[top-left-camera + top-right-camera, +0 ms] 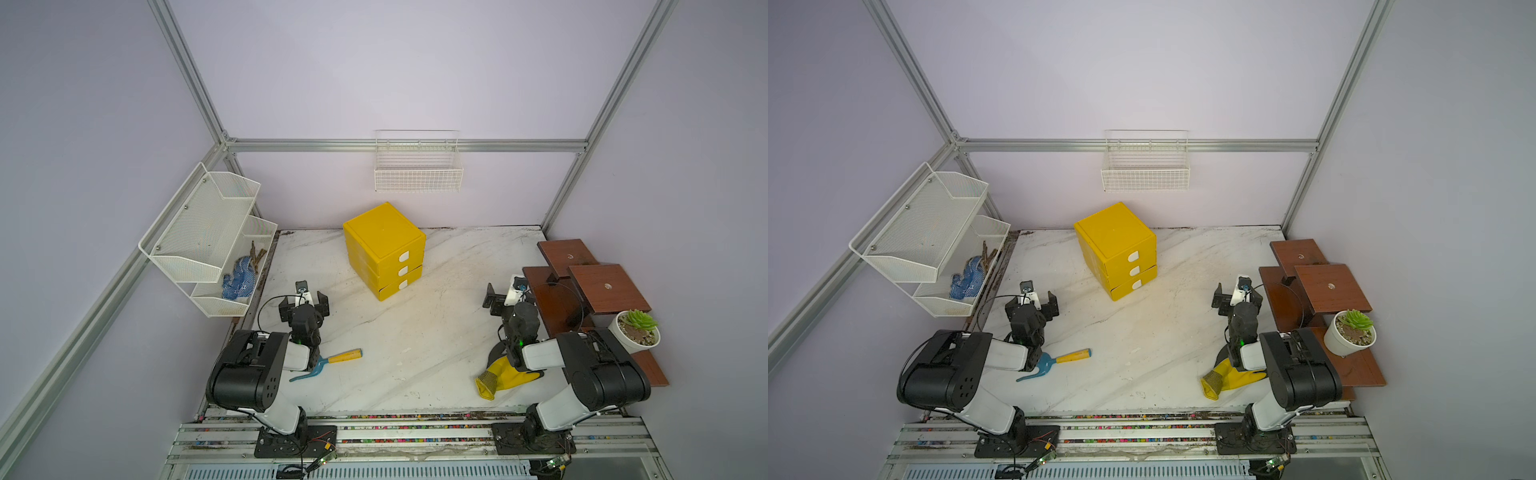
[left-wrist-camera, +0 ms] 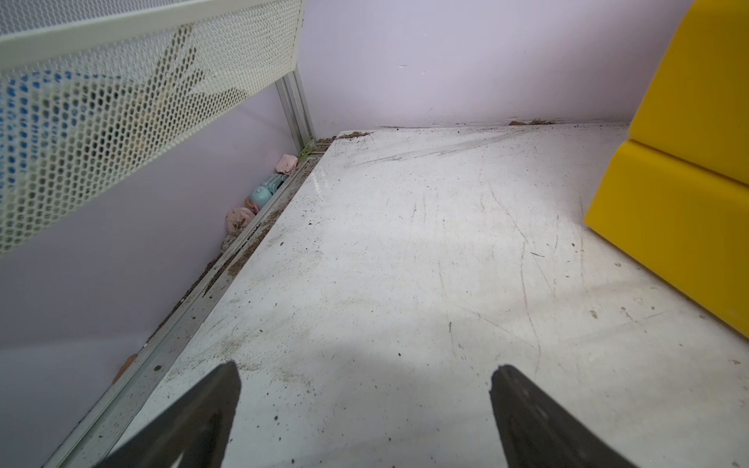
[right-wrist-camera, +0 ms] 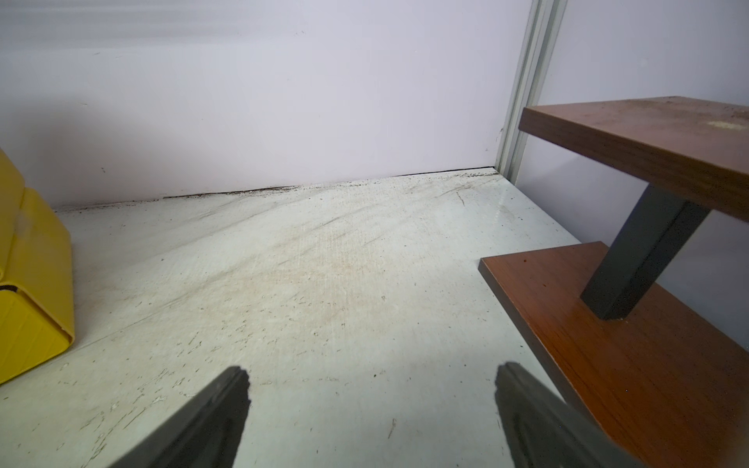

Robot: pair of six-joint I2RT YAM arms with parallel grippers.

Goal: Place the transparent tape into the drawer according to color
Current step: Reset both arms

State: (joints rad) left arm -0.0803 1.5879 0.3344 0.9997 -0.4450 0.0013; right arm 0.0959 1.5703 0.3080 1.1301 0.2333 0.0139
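Nearest us, a trowel (image 1: 332,359) lies by the left arm and a glove (image 1: 498,374) lies partly under the right arm, both on the table (image 1: 415,332). Further in, our left gripper (image 1: 303,306) hovers over bare tabletop with its jaws spread wide and nothing between them. Our right gripper (image 1: 510,297), just beside the shelf (image 1: 606,286), gapes equally wide and is also empty. Beyond them the yellow drawer unit (image 1: 384,249) stands toward the table's rear. We cannot tell where the tape is. A basket (image 1: 417,174) hangs on the back wall.

A yellow-handled blue garden tool (image 1: 328,360) lies on the marble table (image 1: 415,340). A yellow glove (image 1: 505,374) lies well apart — near the potted succulent (image 1: 636,330)
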